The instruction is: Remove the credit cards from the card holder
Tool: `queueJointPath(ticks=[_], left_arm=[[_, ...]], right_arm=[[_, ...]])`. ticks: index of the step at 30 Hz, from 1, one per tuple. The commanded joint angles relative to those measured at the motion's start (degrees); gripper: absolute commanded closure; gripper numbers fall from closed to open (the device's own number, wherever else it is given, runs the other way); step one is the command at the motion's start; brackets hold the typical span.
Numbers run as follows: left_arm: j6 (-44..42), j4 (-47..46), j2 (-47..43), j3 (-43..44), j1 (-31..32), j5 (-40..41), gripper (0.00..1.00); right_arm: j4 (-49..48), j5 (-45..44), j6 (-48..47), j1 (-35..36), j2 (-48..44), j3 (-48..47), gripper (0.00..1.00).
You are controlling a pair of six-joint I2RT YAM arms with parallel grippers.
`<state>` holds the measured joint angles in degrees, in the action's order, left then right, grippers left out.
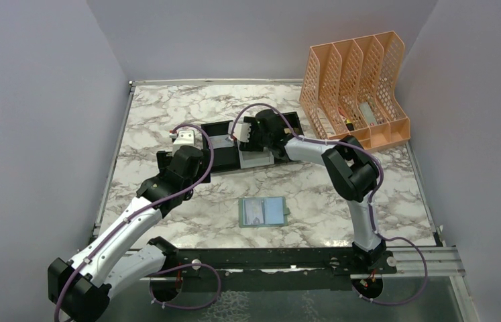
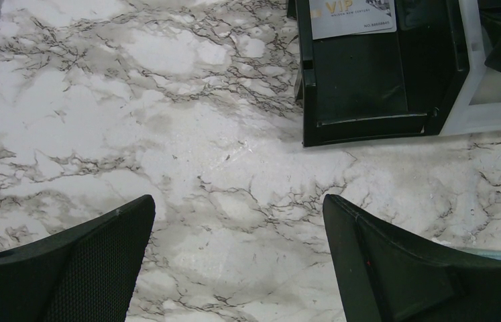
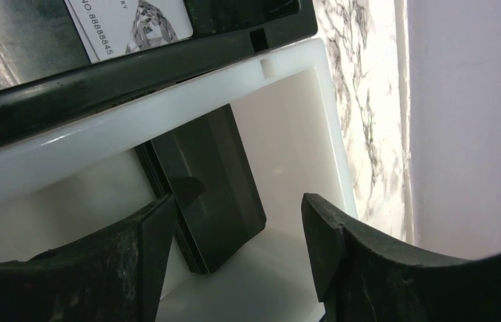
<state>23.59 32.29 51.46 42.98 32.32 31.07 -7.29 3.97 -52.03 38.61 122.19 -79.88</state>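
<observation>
The card holder [image 1: 264, 211] lies open on the marble, pale blue inside up, small tab on its right; I cannot tell whether a card sits in its pockets. A dark credit card [image 3: 214, 184] leans inside the white compartment of the tray [image 3: 301, 100]. A white VIP card [image 3: 133, 23] lies in the black compartment beside it and also shows in the left wrist view [image 2: 351, 17]. My right gripper [image 3: 237, 201] [image 1: 254, 134] is open over the white compartment, its left finger close to the dark card. My left gripper [image 2: 237, 204] [image 1: 187, 157] is open and empty over bare marble, left of the tray.
The black-and-white three-compartment tray [image 1: 231, 161] stands mid-table behind the card holder. An orange mesh file rack [image 1: 355, 87] stands at the back right. Grey walls close in the table on the left, back and right.
</observation>
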Motion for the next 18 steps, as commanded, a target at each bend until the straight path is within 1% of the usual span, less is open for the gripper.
queueJointPath(ticks=[1, 10, 13, 15, 18], left_arm=[[-0.6, 0.1, 0.1, 0.1, -0.3, -1.2, 0.01], [-0.8, 0.1, 1.2, 0.3, -0.4, -2.1, 0.01], [-0.8, 0.1, 1.5, 0.4, -0.4, -2.2, 0.01], [-0.9, 0.1, 1.3, 0.3, -0.5, -2.2, 0.01], [-0.8, 0.0, 0.7, 0.2, -0.5, -2.2, 0.01]], right_arm=[[3.8, 3.2, 1.5, -0.4, -1.2, -0.6, 0.30], [5.1, 2.9, 2.2, -0.9, -0.6, -1.6, 0.29], [3.5, 3.6, 4.2, -1.0, -2.1, -0.8, 0.29], [1.9, 4.3, 5.5, -1.0, -3.8, 0.2, 0.25], [-0.7, 4.1, 7.8, -1.0, -7.1, 2.0, 0.23]])
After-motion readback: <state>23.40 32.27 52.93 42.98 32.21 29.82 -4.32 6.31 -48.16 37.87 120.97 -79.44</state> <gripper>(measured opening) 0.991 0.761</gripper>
